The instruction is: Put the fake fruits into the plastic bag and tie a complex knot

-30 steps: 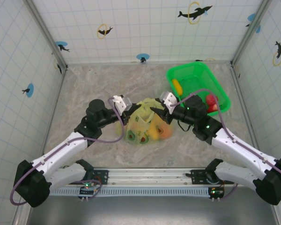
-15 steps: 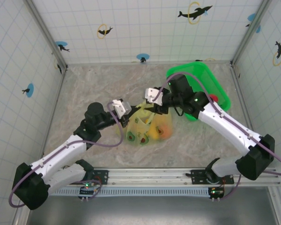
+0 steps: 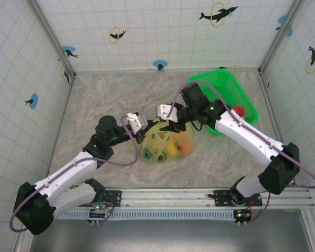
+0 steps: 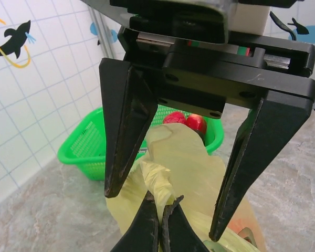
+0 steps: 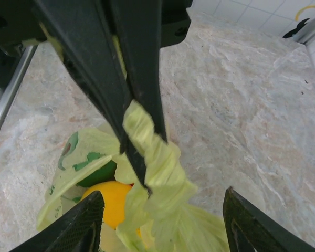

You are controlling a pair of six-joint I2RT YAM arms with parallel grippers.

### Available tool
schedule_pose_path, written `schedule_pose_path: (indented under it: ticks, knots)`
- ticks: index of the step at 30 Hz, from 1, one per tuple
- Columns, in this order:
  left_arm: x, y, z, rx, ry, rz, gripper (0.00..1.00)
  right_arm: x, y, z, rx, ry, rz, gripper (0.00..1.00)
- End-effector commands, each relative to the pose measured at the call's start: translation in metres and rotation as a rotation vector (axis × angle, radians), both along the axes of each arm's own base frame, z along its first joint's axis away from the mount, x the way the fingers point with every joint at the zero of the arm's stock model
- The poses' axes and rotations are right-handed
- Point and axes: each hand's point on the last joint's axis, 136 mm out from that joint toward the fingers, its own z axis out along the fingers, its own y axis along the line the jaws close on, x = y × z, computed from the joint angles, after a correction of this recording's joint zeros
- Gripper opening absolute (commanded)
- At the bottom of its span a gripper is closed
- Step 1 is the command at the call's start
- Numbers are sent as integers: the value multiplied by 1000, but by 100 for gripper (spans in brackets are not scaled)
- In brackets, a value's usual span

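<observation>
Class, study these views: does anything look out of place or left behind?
Yes. Red fruits sit in the green tray, outside the plastic bag, while the left tool pinches a twisted bag handle.

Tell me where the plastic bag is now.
Top view: the plastic bag lies mid-table, between the left tool, shut on its twisted handle, and the open right tool above it; the green tray is behind-right.
</observation>
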Motion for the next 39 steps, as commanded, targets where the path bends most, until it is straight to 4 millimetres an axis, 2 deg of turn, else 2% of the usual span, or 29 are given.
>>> schedule_pose_path:
  ticks: [1,5,9,12,17,21,27,30,32,34,37,39]
  knots:
    - [-9,-1,5,1,-56,-38,0,-1,6,13,21,7,20,52]
    - [-11,-2,5,3,-60,-48,0,2,6,11,15,2,13,29]
    - [-12,-1,7,2,-69,-44,0,7,5,5,-29,-49,-5,17]
    - [-14,-1,9,1,-69,-48,0,15,3,6,-64,-135,-28,2]
    - [-7,7,31,-59,-45,24,32,24,0,18,-49,-289,-56,0]
    - [-10,13,53,-97,-51,43,36,28,-5,28,-17,-453,-75,0]
    - [-23,42,89,-224,-160,137,39,21,-10,30,25,-549,-48,0]
    - [-9,59,97,-266,-185,272,42,17,-10,24,22,-544,-32,0]
    - [18,72,91,-266,-171,431,44,13,-9,23,38,-531,-18,0]
    - [43,70,73,-202,-124,508,45,11,-8,24,65,-512,-14,0]
    - [69,40,25,-35,19,438,41,8,-7,28,111,-484,-11,0]
    - [78,27,-6,35,80,403,39,6,-6,30,133,-464,-9,0]
